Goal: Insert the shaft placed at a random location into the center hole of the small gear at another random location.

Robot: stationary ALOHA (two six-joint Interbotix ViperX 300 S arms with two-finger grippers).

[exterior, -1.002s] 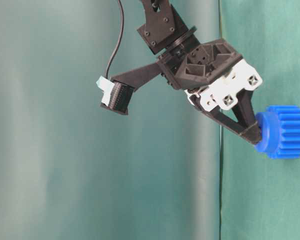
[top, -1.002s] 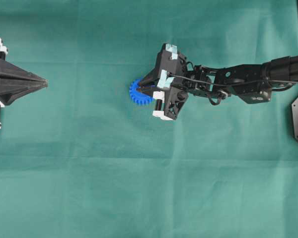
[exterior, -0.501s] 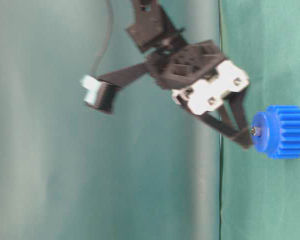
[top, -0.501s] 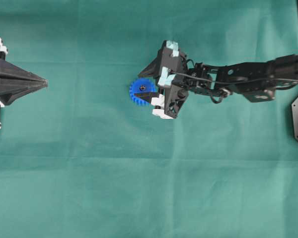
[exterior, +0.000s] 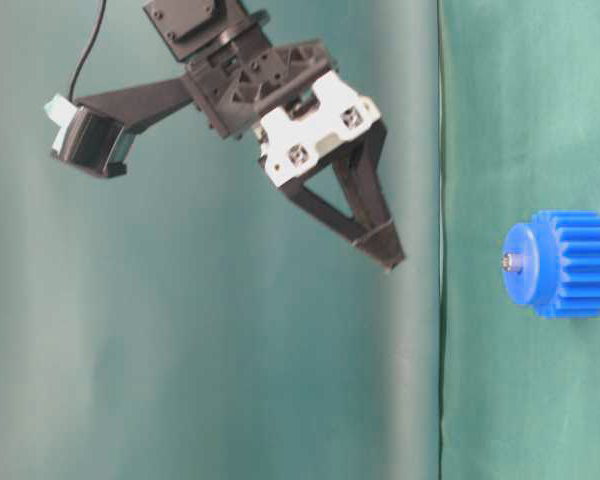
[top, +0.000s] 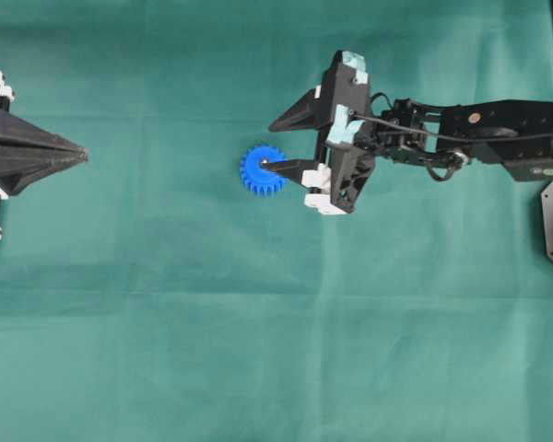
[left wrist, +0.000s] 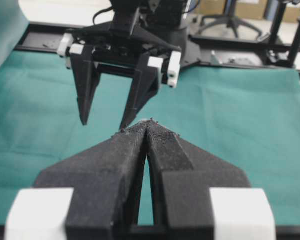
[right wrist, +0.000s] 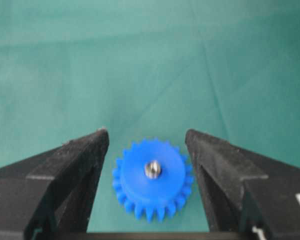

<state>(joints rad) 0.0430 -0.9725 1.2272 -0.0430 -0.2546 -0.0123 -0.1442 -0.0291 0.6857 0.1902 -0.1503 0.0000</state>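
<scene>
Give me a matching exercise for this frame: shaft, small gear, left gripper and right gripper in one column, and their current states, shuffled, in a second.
Things:
1. shaft
2. small gear
3. left gripper
4. right gripper

States:
A. shut, holding nothing, parked at the table's edge far from the gear
B. lying flat on the green cloth, touched by neither gripper
C. open and empty, raised clear of the gear
D. seated in the center hole, tip poking out of the hub

Pairs: 1-D, 2-B, 3-A, 4-C
</scene>
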